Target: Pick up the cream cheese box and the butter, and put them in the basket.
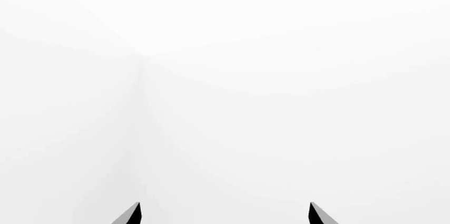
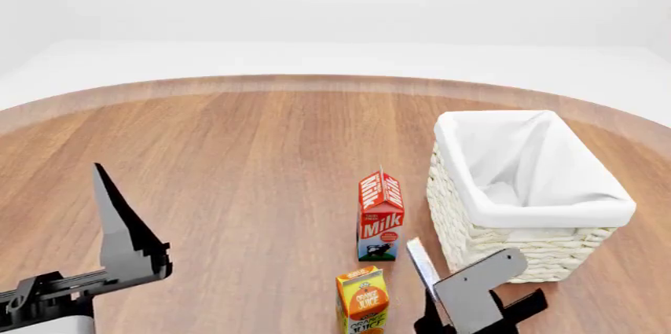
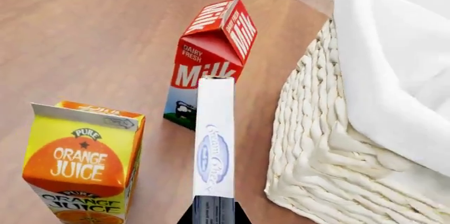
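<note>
My right gripper (image 3: 213, 212) is shut on the cream cheese box (image 3: 214, 145), a flat white box with a blue oval label, seen edge-on. In the head view the box (image 2: 419, 262) sticks up from the right gripper (image 2: 453, 296), just left of the basket's near corner. The white wicker basket (image 2: 545, 212) with its cloth liner stands at the right, and nothing shows inside it. Its woven wall (image 3: 316, 145) is close beside the box. My left gripper (image 1: 225, 207) is open and faces only white background. It hovers at the lower left (image 2: 124, 244). The butter is out of view.
A red-and-white milk carton (image 2: 379, 216) stands upright left of the basket, with an orange juice carton (image 2: 363, 299) nearer me. Both also appear in the right wrist view, milk carton (image 3: 211, 55) beyond the box and juice carton (image 3: 81, 166) beside it. The round wooden table's far edge (image 2: 314, 82) curves behind.
</note>
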{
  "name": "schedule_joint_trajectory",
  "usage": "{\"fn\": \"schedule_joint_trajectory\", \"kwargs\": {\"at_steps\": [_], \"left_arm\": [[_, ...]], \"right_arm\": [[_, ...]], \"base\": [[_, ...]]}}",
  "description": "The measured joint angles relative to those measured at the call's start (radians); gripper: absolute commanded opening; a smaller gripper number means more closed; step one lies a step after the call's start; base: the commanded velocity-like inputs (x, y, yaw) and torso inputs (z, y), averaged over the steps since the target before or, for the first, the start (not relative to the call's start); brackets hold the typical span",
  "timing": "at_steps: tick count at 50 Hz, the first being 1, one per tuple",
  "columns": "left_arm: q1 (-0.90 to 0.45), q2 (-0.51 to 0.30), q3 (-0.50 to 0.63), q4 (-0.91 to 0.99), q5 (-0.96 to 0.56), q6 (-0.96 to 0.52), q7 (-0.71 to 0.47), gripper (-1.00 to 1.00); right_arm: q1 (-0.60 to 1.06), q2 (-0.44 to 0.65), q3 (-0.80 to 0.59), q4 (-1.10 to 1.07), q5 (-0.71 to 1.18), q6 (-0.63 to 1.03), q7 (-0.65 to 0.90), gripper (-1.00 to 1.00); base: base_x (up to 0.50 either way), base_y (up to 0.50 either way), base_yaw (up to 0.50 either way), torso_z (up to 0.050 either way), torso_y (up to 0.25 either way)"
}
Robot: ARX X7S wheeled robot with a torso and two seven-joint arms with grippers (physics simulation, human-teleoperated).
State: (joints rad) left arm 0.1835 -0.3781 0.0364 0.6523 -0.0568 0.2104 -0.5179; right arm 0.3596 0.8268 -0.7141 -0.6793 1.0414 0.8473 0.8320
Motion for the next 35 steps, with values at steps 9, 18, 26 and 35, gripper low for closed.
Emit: {"fn": "schedule_joint_trajectory", "kwargs": {"at_steps": [9,18,26,35], "left_arm": [[0.001,-0.003,-0.001,0.005,0.001,-0.002,-0.003,1.00],[0.002,-0.005,-0.001,0.012,0.002,-0.004,-0.007,1.00],[0.003,-0.006,0.000,0.014,0.001,-0.005,-0.009,1.00],[0.002,-0.009,0.000,0.016,-0.001,-0.006,-0.011,1.00]], "right_arm": [[0.028,0.059,0.055,-0.113,0.061,0.017,0.080,-1.00],[0.068,0.127,0.120,-0.205,0.158,0.025,0.162,-1.00],[0.131,0.192,0.183,-0.261,0.265,0.027,0.229,-1.00],[0.212,0.272,0.252,-0.294,0.387,0.017,0.285,-1.00]], "base": [[0.00,0.00,0.00,0.000,0.000],[0.00,0.00,0.00,0.000,0.001],[0.00,0.00,0.00,0.000,0.000],[0.00,0.00,0.00,0.000,0.000]]}}
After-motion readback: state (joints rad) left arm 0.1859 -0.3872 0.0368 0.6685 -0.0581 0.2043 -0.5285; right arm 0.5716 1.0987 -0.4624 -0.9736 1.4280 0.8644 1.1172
